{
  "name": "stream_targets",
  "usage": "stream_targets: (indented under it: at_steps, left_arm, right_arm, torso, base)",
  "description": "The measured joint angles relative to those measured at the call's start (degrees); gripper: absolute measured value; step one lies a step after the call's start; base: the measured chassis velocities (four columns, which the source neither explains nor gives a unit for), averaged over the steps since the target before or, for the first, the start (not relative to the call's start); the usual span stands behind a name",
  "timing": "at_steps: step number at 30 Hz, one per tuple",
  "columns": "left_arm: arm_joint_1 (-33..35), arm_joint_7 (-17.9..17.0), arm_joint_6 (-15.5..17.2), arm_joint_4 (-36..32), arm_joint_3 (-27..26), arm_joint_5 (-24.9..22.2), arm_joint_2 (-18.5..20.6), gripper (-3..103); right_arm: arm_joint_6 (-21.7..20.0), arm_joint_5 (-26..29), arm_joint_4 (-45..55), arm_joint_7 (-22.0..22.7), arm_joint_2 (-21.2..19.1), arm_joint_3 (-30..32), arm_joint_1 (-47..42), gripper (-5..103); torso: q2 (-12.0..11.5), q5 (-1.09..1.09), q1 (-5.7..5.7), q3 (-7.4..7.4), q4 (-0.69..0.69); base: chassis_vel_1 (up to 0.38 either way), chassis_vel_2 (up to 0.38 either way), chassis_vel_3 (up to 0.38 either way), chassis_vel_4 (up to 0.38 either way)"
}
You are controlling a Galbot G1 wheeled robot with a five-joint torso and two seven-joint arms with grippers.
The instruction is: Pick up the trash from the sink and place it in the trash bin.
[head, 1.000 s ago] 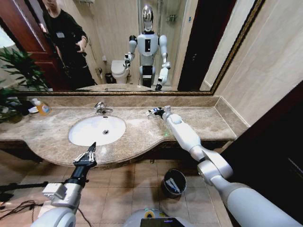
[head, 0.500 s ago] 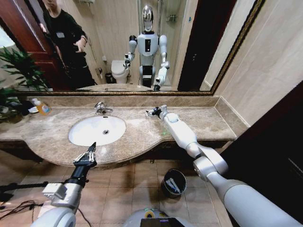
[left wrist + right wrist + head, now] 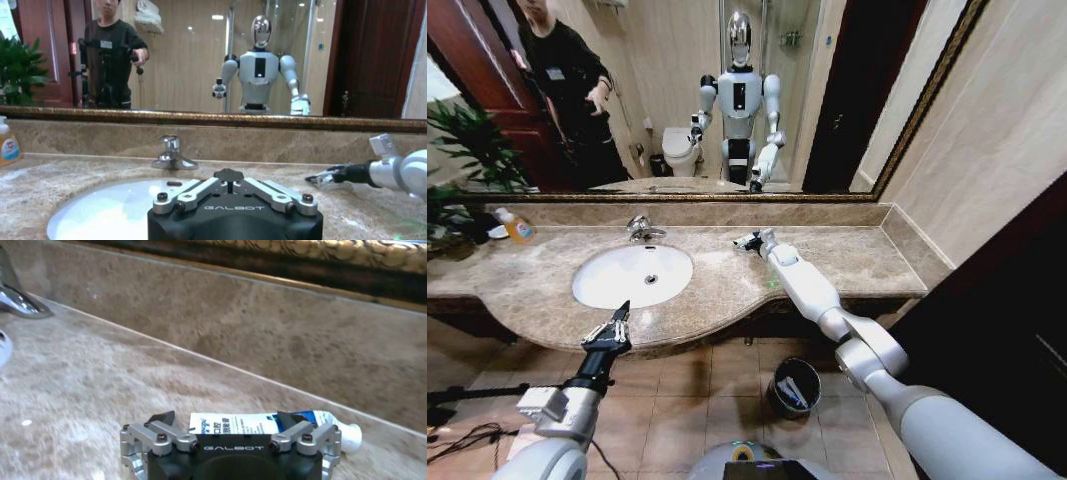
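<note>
My right gripper (image 3: 745, 240) reaches out over the counter (image 3: 857, 260), near its back edge, to the right of the sink (image 3: 632, 275). Its fingers stand apart at a white-and-blue tube (image 3: 267, 423) that lies flat on the marble close to the backsplash; I cannot tell whether the pads touch it. The tube's white cap (image 3: 351, 436) sticks out past one finger. In the left wrist view the same gripper (image 3: 325, 176) sits low over the counter beside the basin (image 3: 107, 212), with the faucet (image 3: 171, 154) at the sink's back rim.

My left gripper (image 3: 613, 329) hangs off the counter's front edge, in front of the sink, fingers shut and holding nothing.

The bin (image 3: 794, 387) stands on the floor tiles below the front edge of the counter, under my right arm, with something pale inside.
</note>
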Motion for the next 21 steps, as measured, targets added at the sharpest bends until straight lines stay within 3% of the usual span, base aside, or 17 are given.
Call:
stream_targets:
  at_steps: [13, 16, 21]
  left_arm:
    - [0.00, 0.00, 0.00, 0.00, 0.00, 0.00, 0.00, 0]
    - [0.00, 0.02, 0.00, 0.00, 0.01, 0.00, 0.00, 0]
    - [0.00, 0.00, 0.00, 0.00, 0.00, 0.00, 0.00, 0]
  right_arm:
    - [-9.56, 8.60, 16.61, 11.78, -7.42, -1.65, -7.42, 100]
    - [-13.29, 14.46, 24.35, 16.39, -11.15, -0.79, -11.67, 103]
    - [-14.25, 17.44, 30.35, 18.90, -14.60, 0.83, -15.96, 97]
  torso:
    - [0.00, 0.00, 0.00, 0.00, 0.01]
    - [0.00, 0.00, 0.00, -0.01, -0.01]
    - [0.00, 0.00, 0.00, -0.01, 0.00]
  base:
    - [0.000, 0.000, 0.000, 0.000]
    - [0.000, 0.000, 0.000, 0.000]
    - [0.000, 0.000, 0.000, 0.000]
